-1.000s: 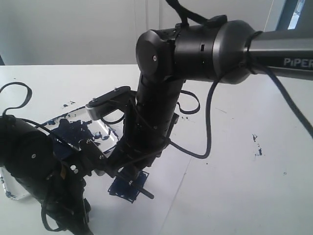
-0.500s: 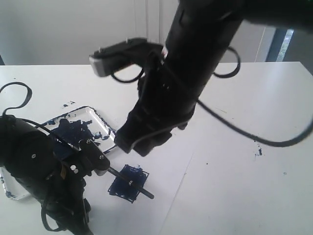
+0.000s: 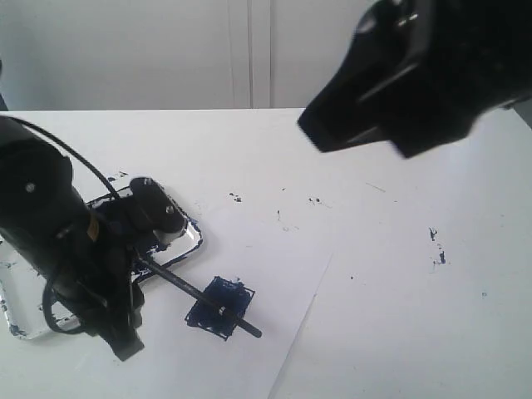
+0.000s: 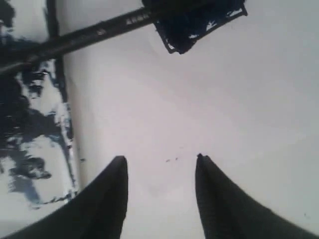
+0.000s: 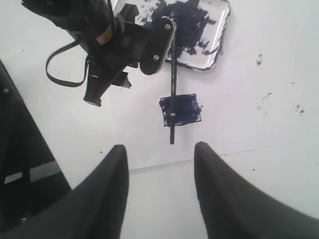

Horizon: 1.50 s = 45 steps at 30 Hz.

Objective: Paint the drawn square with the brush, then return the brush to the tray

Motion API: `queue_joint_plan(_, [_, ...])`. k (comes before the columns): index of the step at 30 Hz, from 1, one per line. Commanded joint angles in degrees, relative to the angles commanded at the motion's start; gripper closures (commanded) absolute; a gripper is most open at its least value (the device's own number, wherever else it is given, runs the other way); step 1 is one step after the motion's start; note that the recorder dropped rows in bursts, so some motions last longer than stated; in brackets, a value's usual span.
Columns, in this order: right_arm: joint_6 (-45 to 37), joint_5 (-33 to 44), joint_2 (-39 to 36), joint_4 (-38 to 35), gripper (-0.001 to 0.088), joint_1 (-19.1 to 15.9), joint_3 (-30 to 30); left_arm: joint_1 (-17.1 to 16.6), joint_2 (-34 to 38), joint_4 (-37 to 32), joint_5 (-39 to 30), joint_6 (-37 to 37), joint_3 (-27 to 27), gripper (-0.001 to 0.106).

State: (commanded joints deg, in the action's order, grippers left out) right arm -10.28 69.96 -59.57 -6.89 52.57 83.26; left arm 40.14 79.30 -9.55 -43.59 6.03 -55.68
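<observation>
The brush (image 3: 195, 291) lies free, its handle over the rim of the paint-blotched tray (image 3: 196, 236) and its front part across the drawn square (image 3: 234, 293), which is smeared dark blue. My left gripper (image 4: 159, 159) is open and empty, hanging over the white paper beside the tray (image 4: 45, 149), short of the brush (image 4: 99, 32) and the square (image 4: 199, 22). High above the scene, my right gripper (image 5: 159, 148) also stands open and empty, looking down on the brush (image 5: 173, 84), the square (image 5: 187, 109) and the tray (image 5: 222, 35).
The white paper sheet (image 3: 266, 258) lies on a white table, with dark paint specks (image 3: 436, 245) to the right. My left arm (image 3: 50, 241) covers much of the tray. My right arm (image 3: 407, 75) is a dark blur at the top right.
My right arm has lifted off the brush and square and swung up to the top right. The left arm has pulled back over the tray. The brush has stayed where it lay.
</observation>
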Motion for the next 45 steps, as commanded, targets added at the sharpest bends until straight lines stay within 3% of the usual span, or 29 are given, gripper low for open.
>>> queue_joint_plan(6, [4.1,0.0,6.54,5.0,0.0477,0.0,0.0,0.0,-10.72,-2.03,-5.73,-0.94,-8.4,0.057])
queue_joint_plan(13, [7.44,0.0,10.72,11.82,0.074,0.0,0.0,0.0,-19.8,-3.85,-9.81,-2.34,-16.15,0.059])
queue_joint_plan(15, [10.28,0.0,11.03,15.29,0.0868,0.0,0.0,0.0,-22.0,-4.71,-10.42,-2.45,-17.42,0.07])
queue_joint_plan(17, [12.35,0.0,11.45,20.72,0.0868,0.0,0.0,0.0,-24.28,-6.35,-11.0,-2.86,-17.71,0.092])
queue_joint_plan(19, [13.09,0.0,12.07,23.04,0.0868,0.0,0.0,0.0,-26.34,-6.79,-11.58,-2.86,-17.71,0.106])
queue_joint_plan(26, [9.8,-0.91,17.49,23.24,0.0868,0.0,-0.03,0.0,-33.9,-7.45,-10.94,-3.27,-17.71,0.105])
queue_joint_plan(33, [9.8,-8.85,25.64,23.1,0.0868,0.0,-6.98,0.0,-39.26,-7.18,-11.29,-4.81,-13.44,0.105])
queue_joint_plan(45, [10.73,-16.25,37.79,21.54,0.0868,0.0,-32.28,0.0,-49.93,-1.9,-14.72,-6.33,3.8,0.105])
